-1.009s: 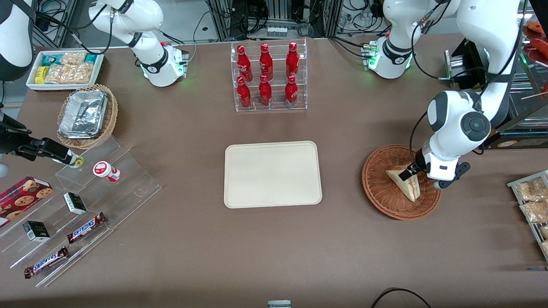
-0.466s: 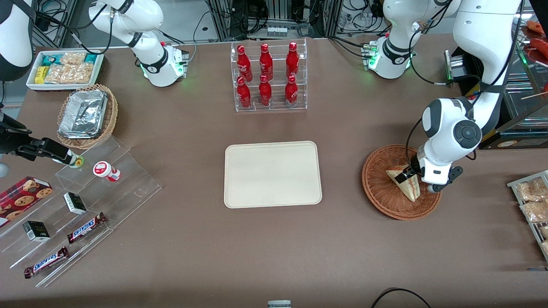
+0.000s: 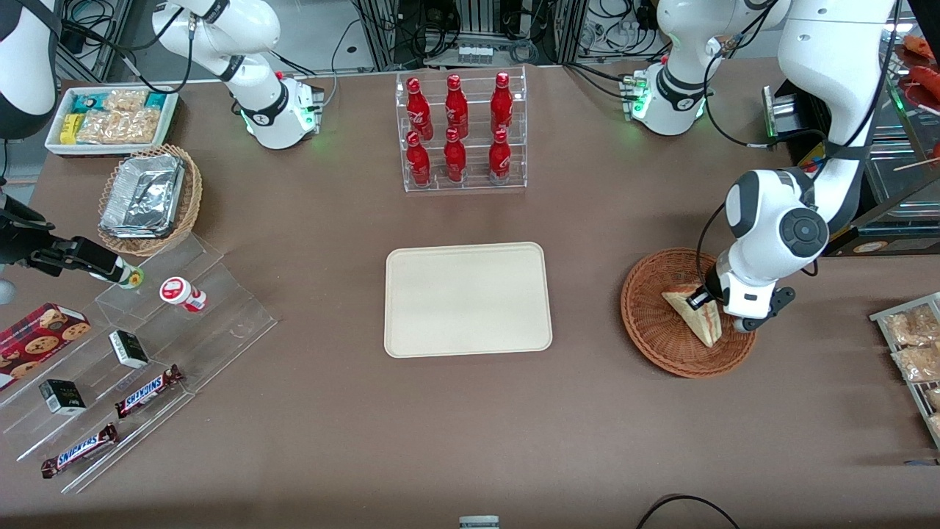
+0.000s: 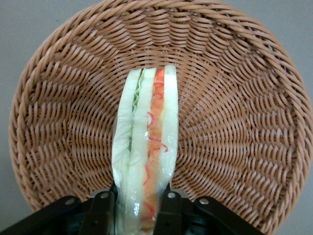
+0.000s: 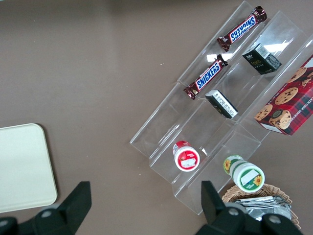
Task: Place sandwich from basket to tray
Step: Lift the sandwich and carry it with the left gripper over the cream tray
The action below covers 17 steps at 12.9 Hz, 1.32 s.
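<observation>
The sandwich (image 3: 694, 314) (image 4: 145, 147), a pale wedge with red, orange and green filling, stands on edge inside the reddish-brown wicker basket (image 3: 653, 323) (image 4: 234, 112) toward the working arm's end of the table. My gripper (image 3: 699, 297) (image 4: 141, 210) is down in the basket, its black fingers (image 4: 172, 208) pressed against both bread faces, closing on the sandwich. The cream tray (image 3: 468, 299) lies flat at the table's middle, bare, a short way from the basket.
A clear rack of red bottles (image 3: 460, 131) stands farther from the front camera than the tray. Snack packets (image 3: 910, 342) lie at the working arm's table edge. Toward the parked arm's end are acrylic steps with candy bars (image 3: 147, 389) and a foil-filled tan basket (image 3: 147, 198).
The arm's wrist shifted toward the tray and settled lower over the basket; the fingers, open before, are now closing on the sandwich, which has barely moved.
</observation>
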Tool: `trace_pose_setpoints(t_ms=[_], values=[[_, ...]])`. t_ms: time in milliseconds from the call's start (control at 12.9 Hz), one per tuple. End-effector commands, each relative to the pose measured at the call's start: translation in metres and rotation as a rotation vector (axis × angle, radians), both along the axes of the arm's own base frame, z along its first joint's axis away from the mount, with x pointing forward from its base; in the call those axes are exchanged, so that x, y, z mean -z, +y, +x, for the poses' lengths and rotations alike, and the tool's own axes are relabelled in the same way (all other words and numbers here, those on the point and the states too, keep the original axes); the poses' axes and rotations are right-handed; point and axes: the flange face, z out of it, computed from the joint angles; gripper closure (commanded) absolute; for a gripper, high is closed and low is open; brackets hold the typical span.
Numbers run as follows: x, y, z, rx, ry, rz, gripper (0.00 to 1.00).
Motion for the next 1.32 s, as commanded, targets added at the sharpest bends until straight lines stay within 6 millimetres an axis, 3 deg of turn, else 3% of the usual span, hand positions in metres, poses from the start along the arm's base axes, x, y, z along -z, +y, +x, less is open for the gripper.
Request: trace_pose_setpoints(t_ms=[0,233,621,853,1241], values=[[-0.041,-0.008,0.011,0.093,0.055,0.012,1.0],[-0.075,-0.05,0.02,0.203,0.095,0.01,1.0],[-0.092,-0.167,0.016,0.447,0.043,-0.008,1.0],[-0.077,-0.236,0.013,0.519,0.058,-0.014,1.0],[-0.034,-0.352,0.004,0.479,0.061,-0.026,1.0]])
